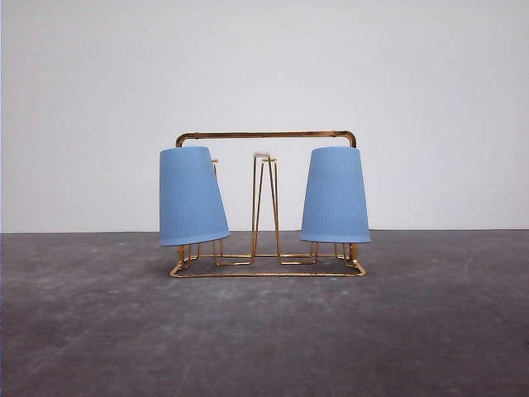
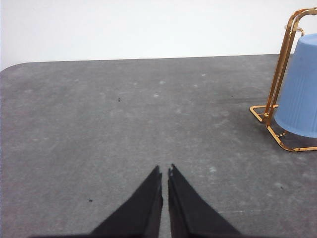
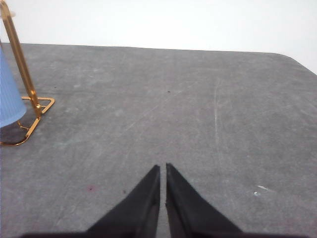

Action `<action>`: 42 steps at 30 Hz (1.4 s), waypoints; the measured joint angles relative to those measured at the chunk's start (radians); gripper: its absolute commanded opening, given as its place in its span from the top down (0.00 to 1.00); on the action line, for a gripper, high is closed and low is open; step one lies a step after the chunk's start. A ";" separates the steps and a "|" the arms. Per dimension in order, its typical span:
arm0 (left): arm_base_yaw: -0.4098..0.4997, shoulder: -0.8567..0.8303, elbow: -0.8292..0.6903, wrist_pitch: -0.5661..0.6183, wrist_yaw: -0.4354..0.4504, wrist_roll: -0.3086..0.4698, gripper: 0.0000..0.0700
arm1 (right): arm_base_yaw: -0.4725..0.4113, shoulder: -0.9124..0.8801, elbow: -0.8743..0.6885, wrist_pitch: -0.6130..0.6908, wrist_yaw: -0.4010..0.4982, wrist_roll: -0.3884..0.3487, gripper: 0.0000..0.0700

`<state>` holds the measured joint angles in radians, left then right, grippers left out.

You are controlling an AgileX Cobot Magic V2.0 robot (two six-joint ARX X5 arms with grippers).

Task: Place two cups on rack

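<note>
The gold wire rack (image 1: 266,269) stands in the middle of the dark table. Two light-blue ribbed cups hang upside down on its prongs: one on the left (image 1: 192,195), tilted a little, and one on the right (image 1: 335,195). A bare white-tipped prong (image 1: 264,157) rises between them. In the left wrist view the left gripper (image 2: 164,171) is shut and holds nothing, well away from the rack (image 2: 275,89) and the left cup (image 2: 302,89). The right wrist view has the right gripper (image 3: 163,168) shut and holding nothing, apart from the rack (image 3: 22,69) and cup (image 3: 9,94).
The grey table (image 1: 264,339) stretches wide in front of and beside the rack. A plain white wall (image 1: 264,66) stands behind it. The table's rounded far corners appear in both wrist views.
</note>
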<state>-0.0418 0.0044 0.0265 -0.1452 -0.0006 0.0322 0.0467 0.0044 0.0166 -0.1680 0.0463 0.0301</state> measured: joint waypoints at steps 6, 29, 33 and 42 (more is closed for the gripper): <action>0.000 0.000 0.000 0.000 0.000 0.000 1.00 | 0.000 0.000 0.000 0.000 0.000 0.000 0.97; 0.000 0.000 0.000 0.000 0.000 0.000 1.00 | 0.000 0.000 0.000 0.000 0.000 0.000 0.97; 0.000 0.000 0.000 0.000 0.000 0.000 1.00 | 0.000 0.000 0.000 0.000 0.000 0.000 0.97; 0.000 0.000 0.000 0.000 0.000 0.000 1.00 | 0.000 0.000 0.000 0.000 0.000 0.000 0.97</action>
<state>-0.0418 0.0044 0.0267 -0.1452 -0.0006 0.0322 0.0467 0.0044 0.0166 -0.1683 0.0463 0.0303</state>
